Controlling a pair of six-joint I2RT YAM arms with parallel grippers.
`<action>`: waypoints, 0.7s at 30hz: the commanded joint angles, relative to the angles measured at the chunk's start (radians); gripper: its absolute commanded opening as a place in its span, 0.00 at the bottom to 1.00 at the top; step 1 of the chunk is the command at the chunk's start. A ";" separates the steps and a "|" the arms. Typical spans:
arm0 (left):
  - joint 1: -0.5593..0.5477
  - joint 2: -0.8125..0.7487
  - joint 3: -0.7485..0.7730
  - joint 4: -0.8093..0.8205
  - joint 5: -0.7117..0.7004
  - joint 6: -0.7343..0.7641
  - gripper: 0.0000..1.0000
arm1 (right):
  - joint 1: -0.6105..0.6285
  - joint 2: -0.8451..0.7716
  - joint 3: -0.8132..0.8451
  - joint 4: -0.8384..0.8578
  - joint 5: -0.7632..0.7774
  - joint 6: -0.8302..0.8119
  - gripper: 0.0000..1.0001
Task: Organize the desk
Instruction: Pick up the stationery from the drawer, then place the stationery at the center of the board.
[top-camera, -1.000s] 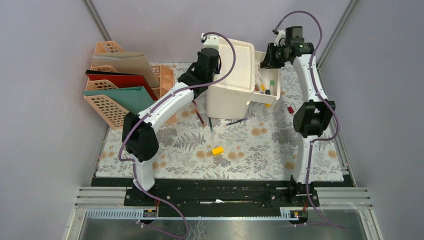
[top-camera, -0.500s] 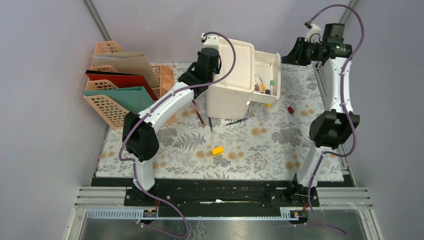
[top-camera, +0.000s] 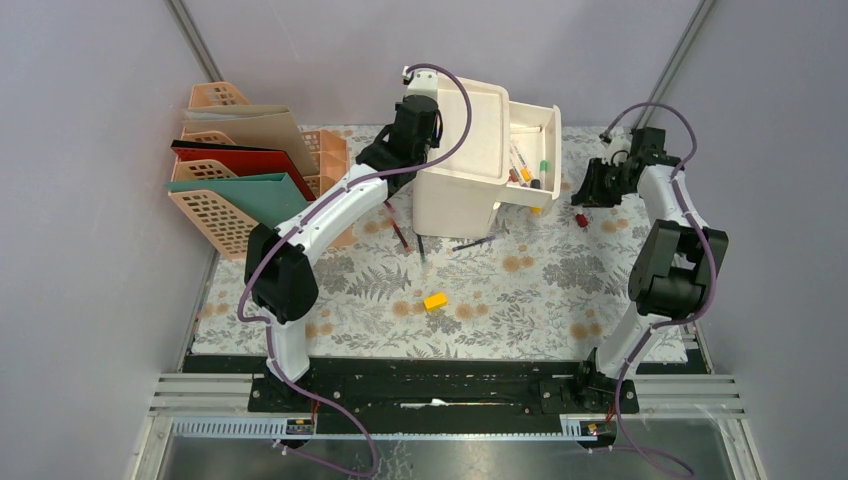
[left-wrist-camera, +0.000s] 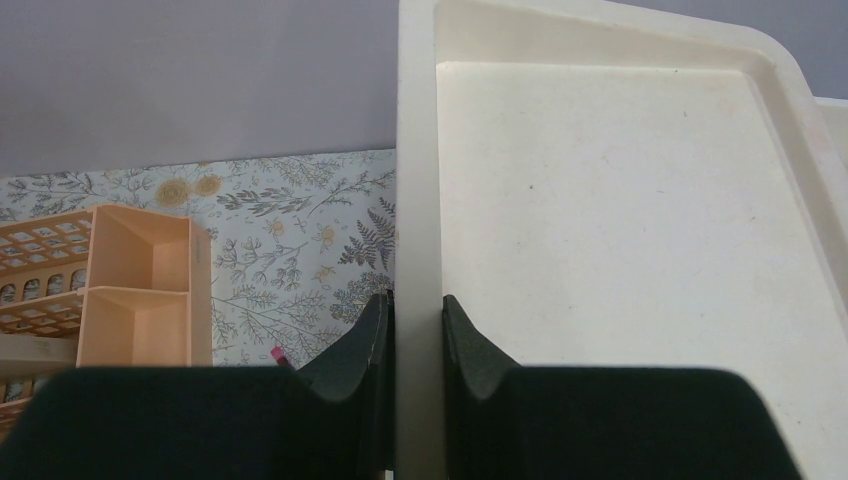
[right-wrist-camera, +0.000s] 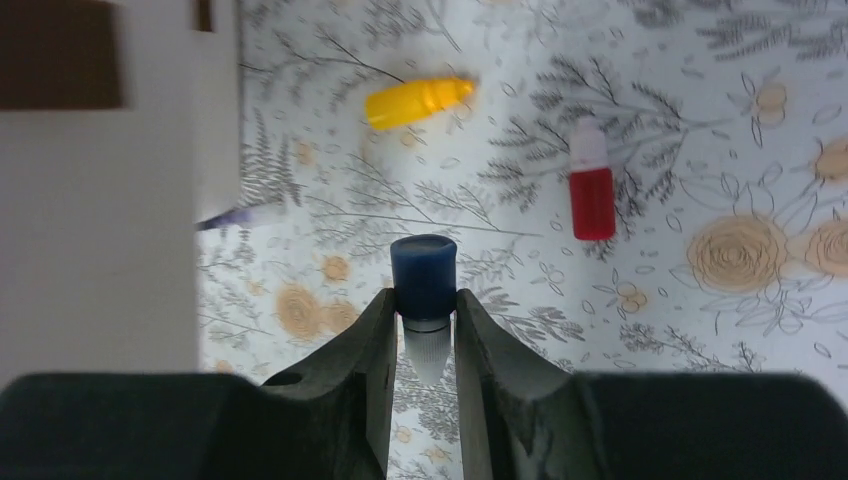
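The desk (top-camera: 520, 290), a tabletop covered in pale cloth printed with leaves and flowers, is seen from above. It fills the floor of a grey-walled enclosure beyond the two arm bases.

A cream box (top-camera: 455, 190) is placed at the middle of the far edge. Its drawer (top-camera: 535, 104) is pulled out toward the right edge and holds pens. The left gripper (left-wrist-camera: 415, 310) is clamped on the left rim of the cream box, with one finger on each side of the wall.

The right gripper (right-wrist-camera: 424, 300) is held above the cloth near the far right corner, closed on a blue-capped tube (right-wrist-camera: 424, 275). A small red bottle (right-wrist-camera: 592, 195) is laid flat on the cloth near it. A blurred yellow object (right-wrist-camera: 418, 102) is seen closer to the box.

A peach file rack (top-camera: 215, 215) with folders is set along the left edge. A yellow block (top-camera: 434, 301) is lying near the tabletop's middle.
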 joint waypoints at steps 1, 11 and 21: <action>0.006 -0.034 0.077 0.276 -0.030 -0.015 0.00 | 0.006 0.008 -0.053 0.137 0.124 -0.012 0.00; 0.006 -0.030 0.080 0.272 -0.029 -0.015 0.00 | 0.053 0.105 -0.103 0.155 0.249 -0.029 0.07; 0.011 -0.028 0.078 0.273 -0.023 -0.015 0.00 | 0.079 0.129 -0.100 0.132 0.232 -0.029 0.44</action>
